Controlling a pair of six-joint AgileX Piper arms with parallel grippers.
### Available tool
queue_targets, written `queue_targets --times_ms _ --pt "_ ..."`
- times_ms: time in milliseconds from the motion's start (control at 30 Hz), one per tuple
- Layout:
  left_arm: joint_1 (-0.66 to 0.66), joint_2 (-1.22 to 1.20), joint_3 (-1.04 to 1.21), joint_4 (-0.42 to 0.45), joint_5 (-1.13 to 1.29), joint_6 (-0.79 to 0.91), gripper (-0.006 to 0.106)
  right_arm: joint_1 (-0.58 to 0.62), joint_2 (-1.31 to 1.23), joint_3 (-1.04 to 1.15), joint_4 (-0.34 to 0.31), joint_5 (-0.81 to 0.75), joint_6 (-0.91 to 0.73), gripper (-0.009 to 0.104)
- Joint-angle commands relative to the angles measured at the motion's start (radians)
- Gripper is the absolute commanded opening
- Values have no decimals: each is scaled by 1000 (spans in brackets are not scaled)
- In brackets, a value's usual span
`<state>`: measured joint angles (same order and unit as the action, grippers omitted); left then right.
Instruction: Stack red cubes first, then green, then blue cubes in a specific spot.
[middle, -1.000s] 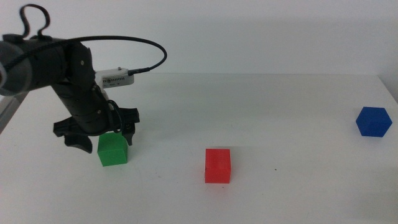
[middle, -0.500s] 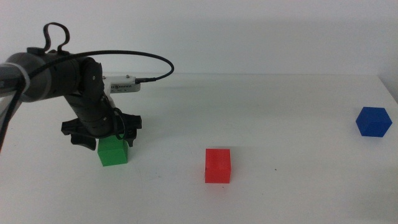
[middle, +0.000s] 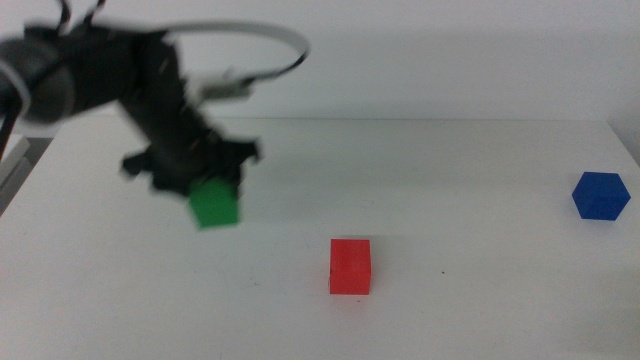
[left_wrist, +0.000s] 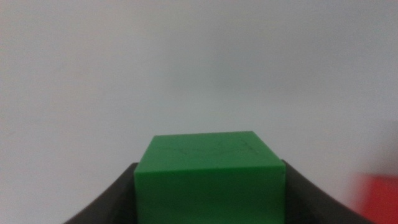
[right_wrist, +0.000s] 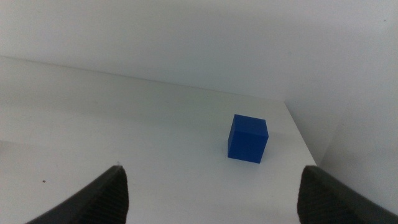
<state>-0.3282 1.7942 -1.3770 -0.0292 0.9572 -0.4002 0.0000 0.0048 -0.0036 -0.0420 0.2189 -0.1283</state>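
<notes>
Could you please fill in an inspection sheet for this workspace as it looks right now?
Surface: white table, a few faint specks.
Job's things: green cube lifted off the table in the left gripper; red cube on the table near the front; blue cube on the table at far right.
Clutter: nothing seen.
Grippers: left shut on the green cube; right gripper open, waiting, facing the blue cube.
Cables: one cable looping above the left arm.
Surroundings: plain white wall.

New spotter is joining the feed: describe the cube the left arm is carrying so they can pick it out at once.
Start at the white table in the middle view and go to its left side, where the dark left arm reaches in. The left gripper is shut on the green cube, held off the surface. The red cube and blue cube both rest on the table, untouched.
</notes>
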Motion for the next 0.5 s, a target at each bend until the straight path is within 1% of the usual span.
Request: queue_targets --times_ms 0,133,200,267,400,467 --pt "-104 -31 -136 41 137 -80 -1 1 -5 4 -5 -9 -4 91" --pt "-273 9 -306 93 234 -172 1 1 -5 4 -5 -9 -4 91" --pt "-336 22 -321 120 224 -227 3 1 -5 4 -5 -9 -4 91" --pt "-364 31 -317 134 204 -255 4 1 -5 4 -5 -9 -4 91" --pt "-372 53 -310 62 161 -214 7 1 -5 4 -5 -9 -4 91" --pt "-382 69 -310 55 139 -210 7 1 -5 4 -5 -9 -4 91"
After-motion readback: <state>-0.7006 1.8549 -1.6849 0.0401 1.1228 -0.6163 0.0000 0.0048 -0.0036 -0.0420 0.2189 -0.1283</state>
